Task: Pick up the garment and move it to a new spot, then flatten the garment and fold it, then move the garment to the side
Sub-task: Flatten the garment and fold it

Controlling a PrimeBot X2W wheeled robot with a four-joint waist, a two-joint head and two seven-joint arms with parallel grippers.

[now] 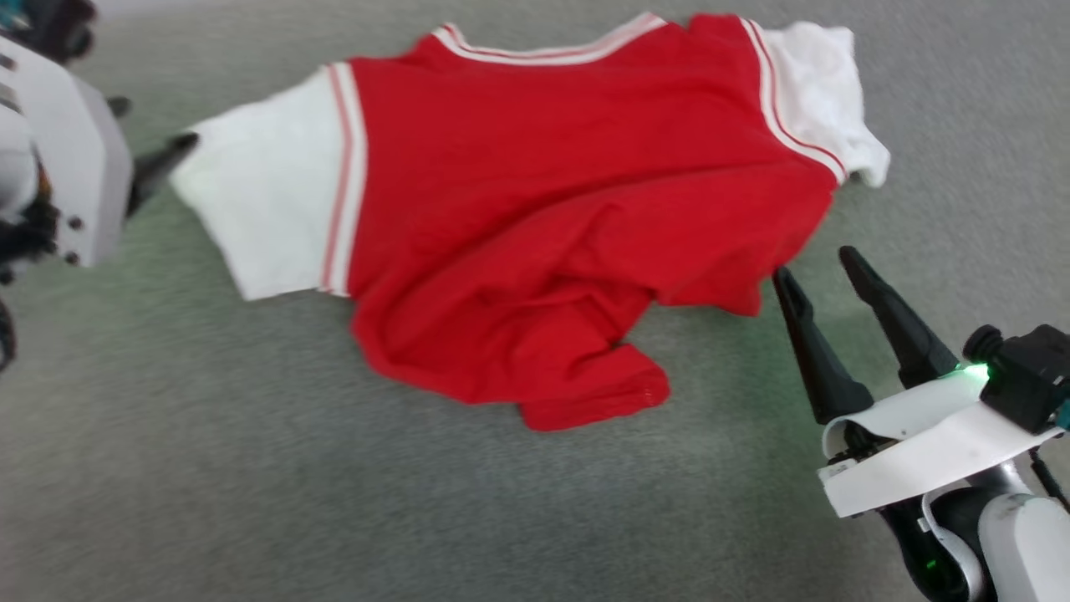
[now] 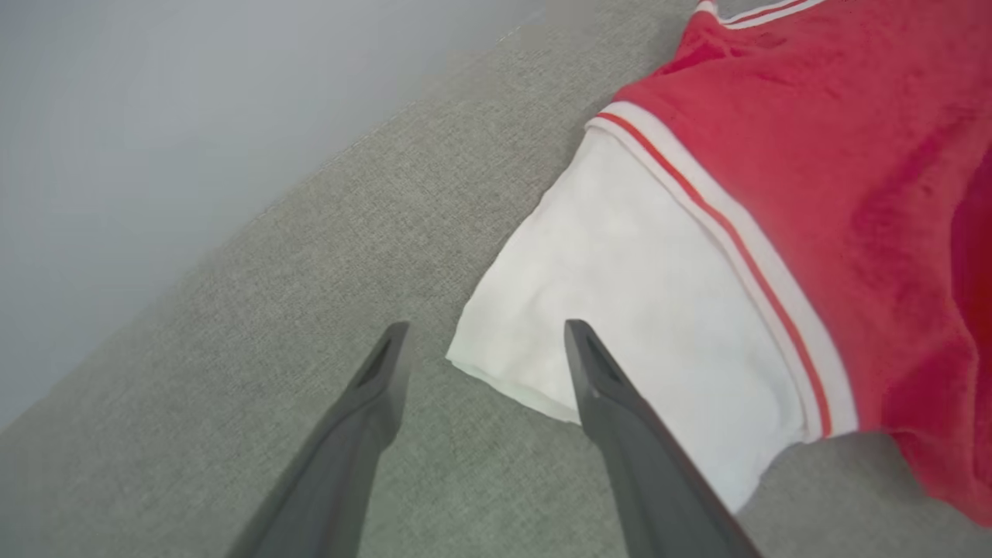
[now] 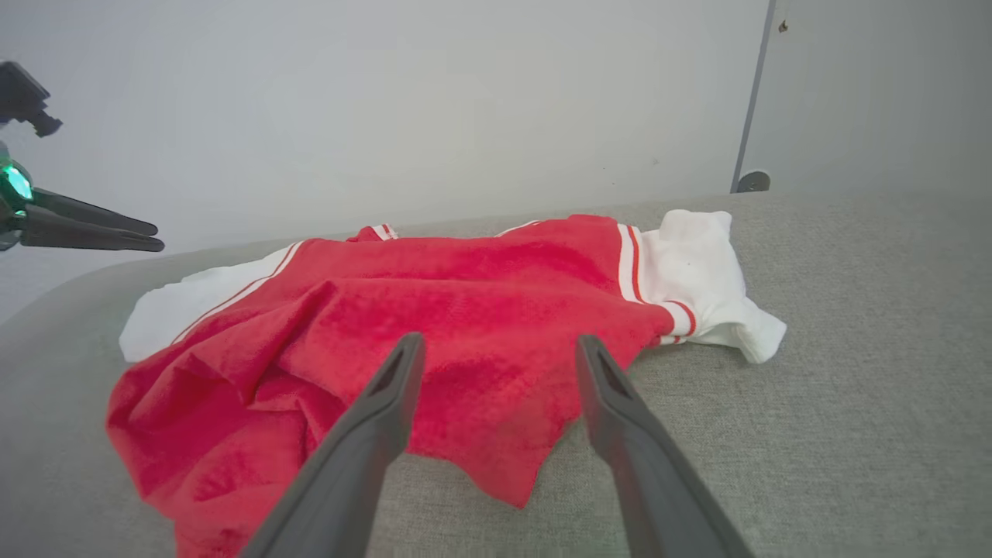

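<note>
The red garment (image 1: 543,209), white-sleeved with striped trim, lies rumpled, hem bunched; left claw (image 2: 480,337) and right claw (image 1: 815,267) gape, empty.

Shirt (image 1: 543,209) spread on tabletop (image 1: 251,460), collar toward far side. Left tool (image 2: 482,341) at end of left-side sleeve, perhaps touching. Right tool (image 1: 815,272) just beside shirt's near right hem. Wall (image 3: 387,116) behind tabletop.
</note>
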